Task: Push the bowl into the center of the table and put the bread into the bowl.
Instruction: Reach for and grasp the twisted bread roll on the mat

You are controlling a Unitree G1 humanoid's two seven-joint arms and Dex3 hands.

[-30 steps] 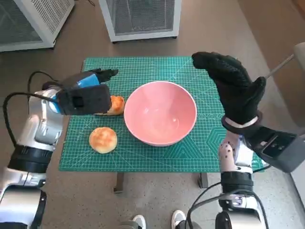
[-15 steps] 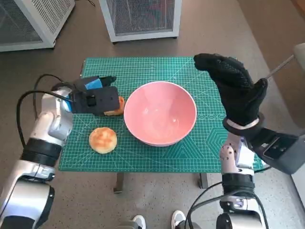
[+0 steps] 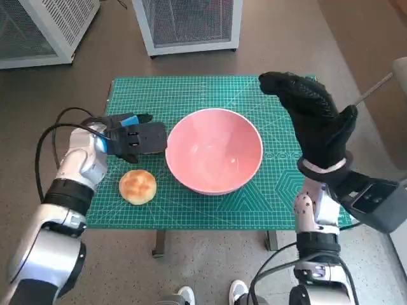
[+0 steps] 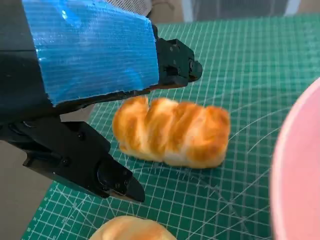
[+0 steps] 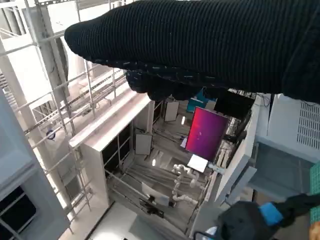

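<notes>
The pink bowl [image 3: 214, 150] stands in the middle of the green mat [image 3: 191, 95]. My left hand [image 3: 130, 136] hangs low just left of it and hides the twisted bread in the head view. In the left wrist view the twisted bread [image 4: 172, 131] lies on the mat between that hand's spread black fingers [image 4: 175, 62], and no grip on it shows. A round bun [image 3: 137, 185] lies nearer me on the mat, and its edge [image 4: 127, 230] shows in the left wrist view. My right hand [image 3: 311, 121] is raised above the mat's right side, fingers spread, holding nothing.
The bowl's rim [image 4: 295, 165] lies close beside the twisted bread. Two white mesh-sided cabinets [image 3: 187, 22] stand on the floor beyond the table. Feet in white shoes [image 3: 213, 293] show at the table's near edge. The right wrist view looks out across a room.
My left hand has come down and toward me, settling around the twisted bread and covering it in the head view. The bowl, the bun and my right hand have stayed put.
</notes>
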